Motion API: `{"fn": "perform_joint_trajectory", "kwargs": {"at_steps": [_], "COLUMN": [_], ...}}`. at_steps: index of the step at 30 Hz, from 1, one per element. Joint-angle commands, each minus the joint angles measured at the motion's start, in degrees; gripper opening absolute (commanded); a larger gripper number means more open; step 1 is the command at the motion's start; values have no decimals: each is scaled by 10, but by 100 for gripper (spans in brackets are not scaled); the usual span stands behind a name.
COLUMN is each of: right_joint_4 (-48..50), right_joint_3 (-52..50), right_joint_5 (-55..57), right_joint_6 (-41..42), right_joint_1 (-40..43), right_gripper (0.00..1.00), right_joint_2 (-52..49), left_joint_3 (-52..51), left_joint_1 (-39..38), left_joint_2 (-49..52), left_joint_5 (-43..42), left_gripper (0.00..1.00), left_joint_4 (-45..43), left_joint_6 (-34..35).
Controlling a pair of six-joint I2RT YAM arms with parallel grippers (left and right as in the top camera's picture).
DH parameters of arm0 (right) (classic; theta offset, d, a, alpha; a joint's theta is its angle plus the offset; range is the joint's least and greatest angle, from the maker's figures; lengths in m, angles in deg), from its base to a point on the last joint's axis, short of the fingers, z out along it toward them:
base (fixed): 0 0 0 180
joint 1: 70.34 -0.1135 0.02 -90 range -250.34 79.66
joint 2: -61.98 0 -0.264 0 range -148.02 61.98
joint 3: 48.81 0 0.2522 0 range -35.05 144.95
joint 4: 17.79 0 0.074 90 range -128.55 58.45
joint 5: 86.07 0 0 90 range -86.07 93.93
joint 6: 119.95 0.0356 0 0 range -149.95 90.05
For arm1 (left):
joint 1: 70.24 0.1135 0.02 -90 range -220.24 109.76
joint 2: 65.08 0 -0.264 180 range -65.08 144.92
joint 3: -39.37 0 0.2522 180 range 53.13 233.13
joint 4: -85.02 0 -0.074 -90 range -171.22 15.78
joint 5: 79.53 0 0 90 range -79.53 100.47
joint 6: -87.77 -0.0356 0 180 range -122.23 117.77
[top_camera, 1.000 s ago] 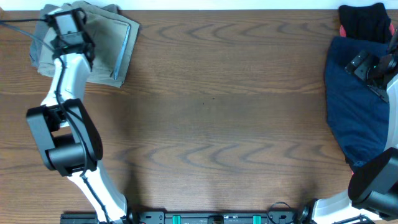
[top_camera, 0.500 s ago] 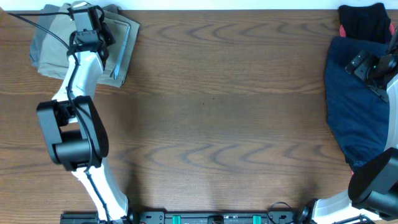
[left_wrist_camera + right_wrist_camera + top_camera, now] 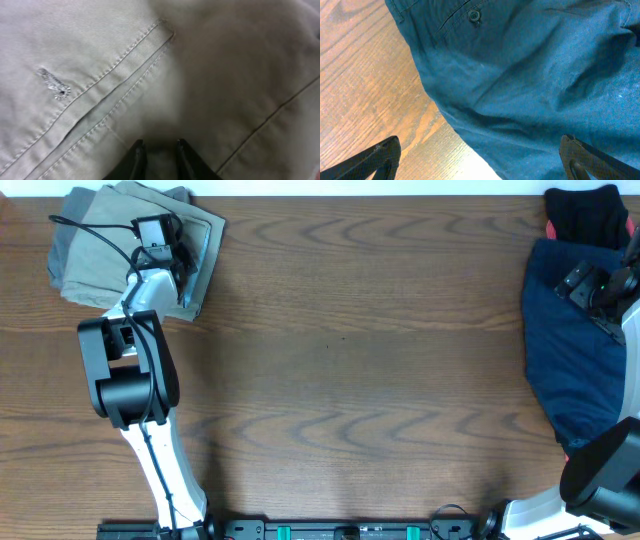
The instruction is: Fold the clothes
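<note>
Navy garment (image 3: 562,365) (partly off-frame right)

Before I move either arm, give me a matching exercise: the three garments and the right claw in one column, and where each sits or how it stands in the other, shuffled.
Column one:
1. khaki shorts
2. navy garment
3. black garment
4. right claw

Column two:
A. far right corner of the table
B. wide open over blue cloth
C. far left corner
D. right edge, nearer the robot than the black one

Pairs: 1-C, 2-D, 3-A, 4-B
</note>
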Motion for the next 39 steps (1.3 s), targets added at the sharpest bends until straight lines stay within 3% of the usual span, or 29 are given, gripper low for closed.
{"fn": "perform_joint_trajectory", "kwargs": {"at_steps": [1, 2, 5, 8, 12, 19, 30, 39], "right_joint_4": [0, 0, 0, 0, 0, 0, 0, 0], "right_joint_3": [7, 7, 7, 7, 7, 7, 7, 7], "right_joint_5": [8, 8, 8, 8, 8, 8, 8, 8], "right_joint_6": [-7, -7, -7, -7, -7, -7, -7, -7], "right_joint_1": [-4, -4, -3, -3, -3, -3, -4, -3], "right_gripper": [99, 99, 99, 99, 99, 99, 99, 99], "right_joint_2": [-5, -5, -5, -5, -5, -5, -5, -5], "left_joint_3": [5, 5, 5, 5, 4, -55, -339, -380], "left_joint_1": [2, 2, 2, 2, 1, 1, 1, 1], "left_joint_2": [-55, -73, -133, -195, -286, -426, -755, -920], "left_joint_5": [-5, -5, -5, -8, -15, -76, -233, -234], "left_gripper": [36, 52, 62, 85, 98, 98, 98, 98], "left_joint_4": [14, 21, 65, 126, 272, 465, 496, 638], "left_joint_6": [-9, -9, -9, 0, 55, 73, 73, 77]}}
